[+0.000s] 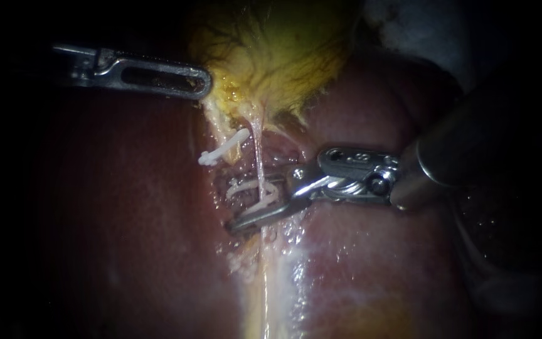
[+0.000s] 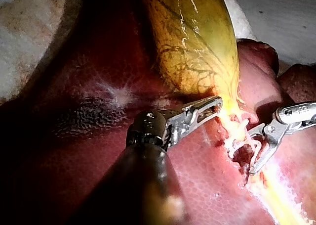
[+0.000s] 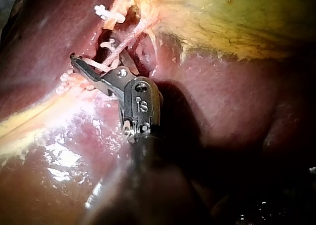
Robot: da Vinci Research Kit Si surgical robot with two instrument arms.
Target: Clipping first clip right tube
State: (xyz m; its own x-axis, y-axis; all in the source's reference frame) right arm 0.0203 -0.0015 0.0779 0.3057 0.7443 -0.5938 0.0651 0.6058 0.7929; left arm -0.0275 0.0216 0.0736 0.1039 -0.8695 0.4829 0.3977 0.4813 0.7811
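Observation:
My right instrument [image 1: 238,208] comes in from the right. Its jaws stand apart and hold a white clip [image 1: 263,204] astride a thin pale tube [image 1: 257,147] that runs down from the yellow gallbladder [image 1: 283,56]. The right wrist view shows the same jaws [image 3: 98,61] straddling pale strands. Another white clip [image 1: 224,149] sits across a tube just left of it and also shows ahead of the jaws in the right wrist view [image 3: 103,11]. My left instrument [image 1: 203,85] grips the gallbladder's lower edge, its jaws [image 2: 215,105] shut on that tissue.
Dark red liver [image 1: 127,207] lies on both sides of the dissected groove. A pale yellow band [image 1: 271,282] runs from the groove toward the near edge. Pale cloth [image 1: 421,25] shows behind the gallbladder at the upper right.

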